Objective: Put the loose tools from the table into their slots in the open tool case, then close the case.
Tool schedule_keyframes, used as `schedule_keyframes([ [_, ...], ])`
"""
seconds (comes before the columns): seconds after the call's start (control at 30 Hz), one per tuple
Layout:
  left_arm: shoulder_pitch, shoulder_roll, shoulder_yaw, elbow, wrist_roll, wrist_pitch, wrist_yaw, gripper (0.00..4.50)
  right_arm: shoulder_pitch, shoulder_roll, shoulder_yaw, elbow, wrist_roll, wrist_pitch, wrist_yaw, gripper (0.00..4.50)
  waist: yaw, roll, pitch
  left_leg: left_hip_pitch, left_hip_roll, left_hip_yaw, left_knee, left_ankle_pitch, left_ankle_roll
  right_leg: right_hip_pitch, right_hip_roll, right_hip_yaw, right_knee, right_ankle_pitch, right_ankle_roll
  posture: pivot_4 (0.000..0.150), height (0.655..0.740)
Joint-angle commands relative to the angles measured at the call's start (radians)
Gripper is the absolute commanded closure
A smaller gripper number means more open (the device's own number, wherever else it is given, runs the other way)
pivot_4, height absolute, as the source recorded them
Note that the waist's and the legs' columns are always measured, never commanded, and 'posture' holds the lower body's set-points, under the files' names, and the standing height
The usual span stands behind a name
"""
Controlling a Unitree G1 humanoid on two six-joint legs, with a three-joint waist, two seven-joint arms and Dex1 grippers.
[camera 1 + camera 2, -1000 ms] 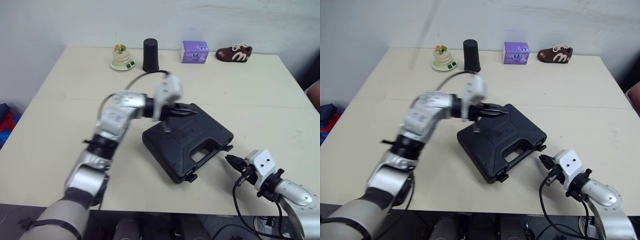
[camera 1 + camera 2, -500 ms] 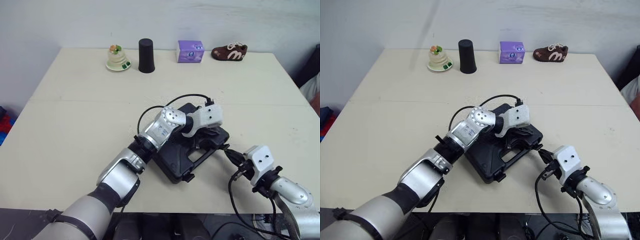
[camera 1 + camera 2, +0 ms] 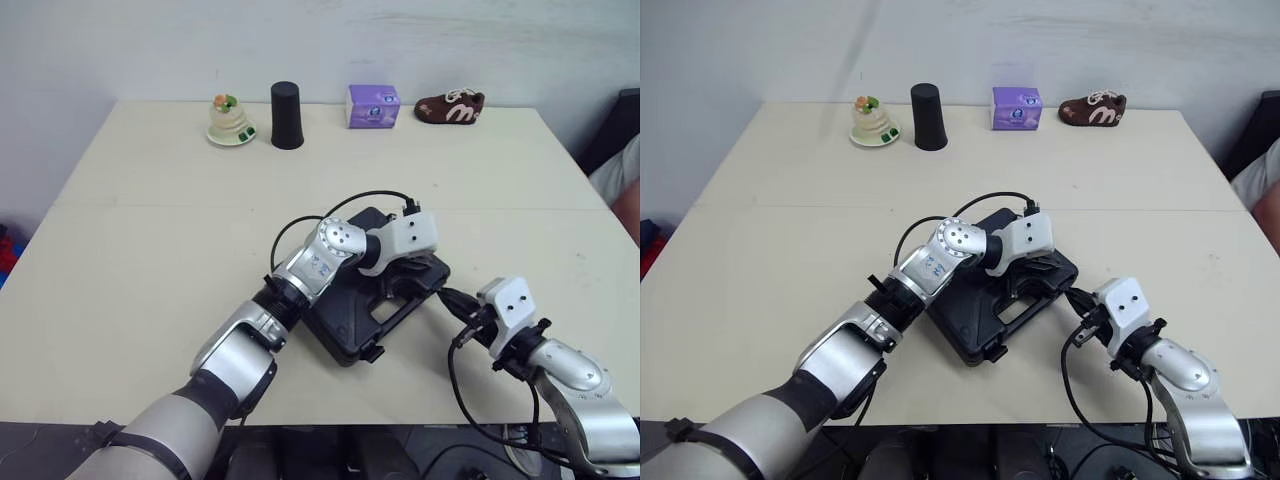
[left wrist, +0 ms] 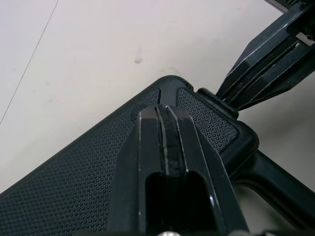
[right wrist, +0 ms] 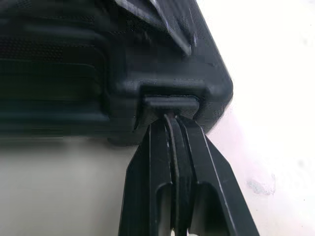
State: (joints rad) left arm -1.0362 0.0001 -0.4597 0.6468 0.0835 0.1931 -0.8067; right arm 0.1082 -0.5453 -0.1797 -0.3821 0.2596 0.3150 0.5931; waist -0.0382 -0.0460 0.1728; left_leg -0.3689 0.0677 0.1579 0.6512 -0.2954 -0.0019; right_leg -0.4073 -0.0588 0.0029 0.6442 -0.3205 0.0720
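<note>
Mid-frame on the cream table (image 3: pixel 140 250), the black tool case (image 3: pixel 340 325) lies closed, with the left gripper (image 4: pixel 166 110) pressed on its lid, fingers pinched together, while at lower right the right gripper (image 5: pixel 173 120), likewise clenched, seemingly touches a latch (image 5: pixel 170 102).

Before me stands a cream table (image 3: pixel 140 230), its top crossed by one faint seam. Behind it rises a plain pale wall (image 3: pixel 430 40). Along the far edge, from my left: small ornament (image 3: pixel 226 119), black cup (image 3: pixel 286 101), purple box (image 3: pixel 373 105), brown shoe (image 3: pixel 449 106). Lighting is even.
</note>
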Motion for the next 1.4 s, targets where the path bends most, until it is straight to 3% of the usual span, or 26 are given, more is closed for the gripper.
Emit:
schedule_keyframes([
  [0.03, 0.085, 0.038, -0.085, 0.069, 0.091, 0.060, -0.036, 4.48, -0.099, -0.038, 0.028, -0.039, 0.020, 0.014, 0.040, 4.43, -0.006, 0.000, 0.000, 0.000, 0.000, 0.000, 0.000, 0.000, 0.000, 0.000, 0.000, 0.000, 0.000, 0.000, 0.000, 0.150, 0.7400],
  [0.27, 0.098, 0.038, 0.000, -0.015, 0.014, 0.046, -0.067, 4.48, -0.069, -0.059, 0.028, -0.045, 0.013, 0.042, 0.062, 4.43, -0.018, -0.003, -0.003, 0.003, 0.001, -0.010, -0.001, 0.000, -0.001, 0.002, 0.004, 0.002, 0.000, 0.000, -0.002, 0.150, 0.7400],
  [0.37, 0.115, 0.057, 0.119, -0.174, -0.138, -0.057, -0.175, 4.48, 0.027, -0.072, -0.026, -0.106, 0.036, 0.040, 0.085, 4.43, -0.012, 0.003, -0.003, 0.001, 0.002, -0.011, -0.002, 0.000, -0.002, 0.001, 0.005, 0.002, 0.000, 0.000, -0.002, 0.150, 0.7400],
  [0.5, 0.163, 0.164, 0.188, -0.358, -0.272, -0.186, -0.367, 4.48, 0.156, -0.100, -0.033, -0.175, 0.050, 0.018, 0.140, 4.43, -0.001, 0.009, 0.001, -0.004, 0.002, -0.010, -0.003, 0.005, -0.011, -0.005, 0.005, 0.003, 0.001, -0.001, -0.003, 0.150, 0.7400],
  [0.63, 0.239, 0.310, 0.206, -0.514, -0.366, -0.131, -0.522, 4.48, 0.244, -0.128, 0.045, -0.225, 0.034, -0.003, 0.195, 4.43, 0.006, 0.009, 0.001, -0.003, 0.001, -0.010, -0.003, 0.005, -0.012, -0.003, 0.013, 0.003, 0.000, -0.001, -0.003, 0.150, 0.7400],
  [0.73, 0.320, 0.397, 0.171, -0.589, -0.344, -0.120, -0.561, 4.48, 0.255, -0.109, 0.145, -0.234, 0.009, -0.020, 0.195, 4.43, 0.008, 0.009, 0.001, -0.001, 0.002, -0.010, -0.002, 0.004, -0.012, -0.001, 0.013, 0.004, 0.000, -0.001, -0.002, 0.150, 0.7400],
  [1.0, 0.424, 0.465, 0.057, -0.641, -0.200, -0.071, -0.493, 4.48, 0.187, -0.068, 0.276, -0.241, -0.031, -0.024, 0.159, 4.43, 0.013, 0.009, 0.001, -0.003, 0.001, -0.012, -0.001, 0.000, -0.002, -0.001, 0.012, 0.004, 0.000, 0.000, -0.002, 0.150, 0.7400],
  [1.4, 0.450, 0.496, -0.026, -0.577, -0.075, -0.047, -0.401, 4.48, 0.084, -0.097, 0.267, -0.281, 0.024, 0.022, 0.185, 4.43, 0.011, 0.009, -0.012, 0.003, 0.003, -0.012, -0.001, -0.001, -0.002, 0.004, 0.011, 0.004, -0.001, -0.001, -0.003, 0.150, 0.7400],
])
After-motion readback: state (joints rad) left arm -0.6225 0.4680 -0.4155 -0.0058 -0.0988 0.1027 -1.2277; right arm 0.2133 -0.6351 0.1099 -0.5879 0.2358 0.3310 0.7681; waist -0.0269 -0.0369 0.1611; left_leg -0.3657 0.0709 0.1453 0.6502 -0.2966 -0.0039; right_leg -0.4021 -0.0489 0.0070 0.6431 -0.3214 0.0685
